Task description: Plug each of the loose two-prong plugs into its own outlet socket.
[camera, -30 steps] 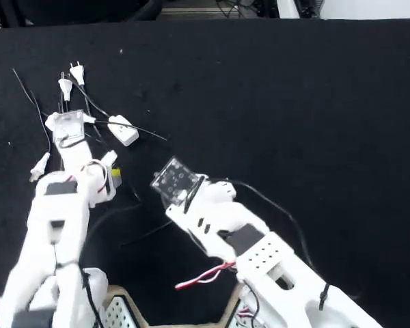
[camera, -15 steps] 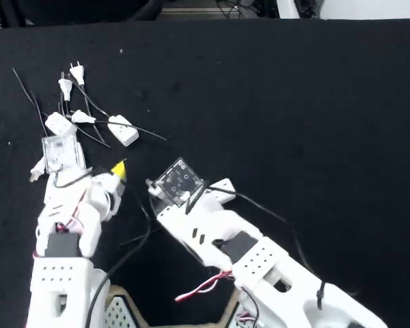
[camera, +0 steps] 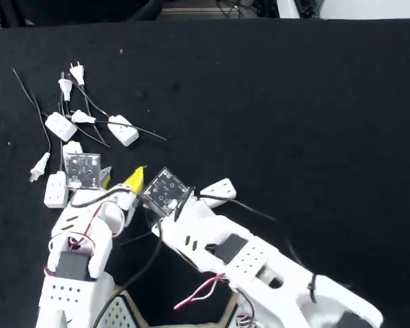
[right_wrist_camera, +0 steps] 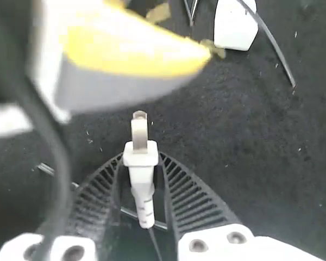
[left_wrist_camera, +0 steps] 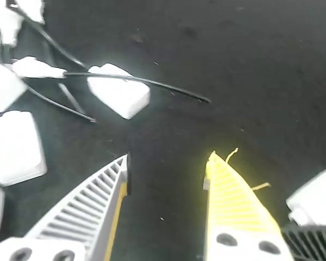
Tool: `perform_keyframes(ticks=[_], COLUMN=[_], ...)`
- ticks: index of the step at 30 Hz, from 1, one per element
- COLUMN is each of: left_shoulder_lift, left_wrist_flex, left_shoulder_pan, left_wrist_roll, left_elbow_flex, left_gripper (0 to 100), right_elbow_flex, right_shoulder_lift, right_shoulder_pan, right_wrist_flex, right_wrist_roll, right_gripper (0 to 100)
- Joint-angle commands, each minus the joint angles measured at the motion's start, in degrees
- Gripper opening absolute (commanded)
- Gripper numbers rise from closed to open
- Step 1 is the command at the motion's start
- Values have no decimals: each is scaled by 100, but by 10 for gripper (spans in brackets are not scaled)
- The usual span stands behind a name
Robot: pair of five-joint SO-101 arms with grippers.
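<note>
Yellow-tipped left pincer (left_wrist_camera: 168,157) gapes beside right pincer (right_wrist_camera: 141,159) gripping a plug (right_wrist_camera: 139,187).

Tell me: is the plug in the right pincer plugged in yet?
Not plugged in. The right pincer is shut on the plug, whose prongs stick out bare over the black table.

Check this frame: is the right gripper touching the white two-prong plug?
Touching. The right wrist view shows the right gripper with both black fingers pressed against the sides of the two-prong plug, its prongs pointing out past the fingertips.
</note>
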State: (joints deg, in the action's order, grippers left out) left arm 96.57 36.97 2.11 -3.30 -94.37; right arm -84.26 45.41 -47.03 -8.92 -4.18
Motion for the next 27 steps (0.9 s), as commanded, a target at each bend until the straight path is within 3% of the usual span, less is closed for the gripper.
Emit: perform_keyframes(ticks=[1, 8, 17, 27], left_shoulder_lift=[53, 53, 53, 53], left_wrist_flex=[-35, -35, -44, -44], left_shoulder_pan=[400, 426, 426, 470], left_wrist_roll=[299, 404, 404, 404], left_elbow_flex=[31, -40, -40, -48], left_gripper=[234, 234, 234, 234], right_elbow_flex=[330, 251, -488, -593], right_shoulder_lift=[866, 2422, 3908, 4145], right_shoulder_pan=[-35, 35, 255, 545], right_wrist_flex=[-527, -1758, -1829, -1793], right_wrist_roll=[26, 26, 26, 79], right_gripper=[11, 11, 11, 11])
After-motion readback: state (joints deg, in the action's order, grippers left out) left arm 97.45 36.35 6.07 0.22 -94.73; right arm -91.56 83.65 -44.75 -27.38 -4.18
